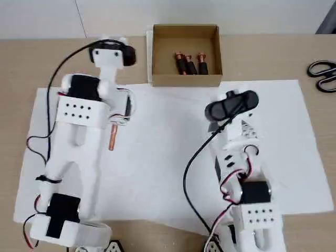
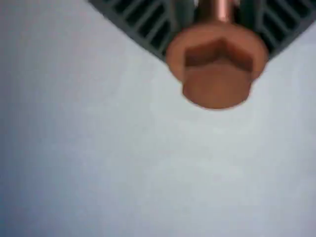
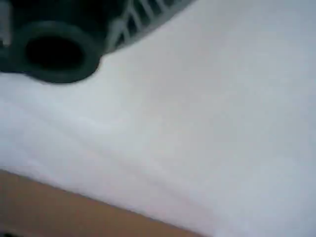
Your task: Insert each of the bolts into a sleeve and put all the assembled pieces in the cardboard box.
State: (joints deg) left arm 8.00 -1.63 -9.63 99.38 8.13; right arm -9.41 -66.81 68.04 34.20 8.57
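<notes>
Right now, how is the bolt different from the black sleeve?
The bolt is copper-coloured; the sleeve is black. The bolt ends in a solid six-sided head; the sleeve ends in a round open hole. Both are over the white paper.

— Spread flat over the light brown wooden bench (image 1: 262,58)?
— Large white sheet of paper (image 1: 163,173), slightly askew, wood bare along every side.
— And out at the far right edge?
— Black-handled metal scissors (image 1: 326,75), lying on bare wood just beyond the sheet's corner.
</notes>
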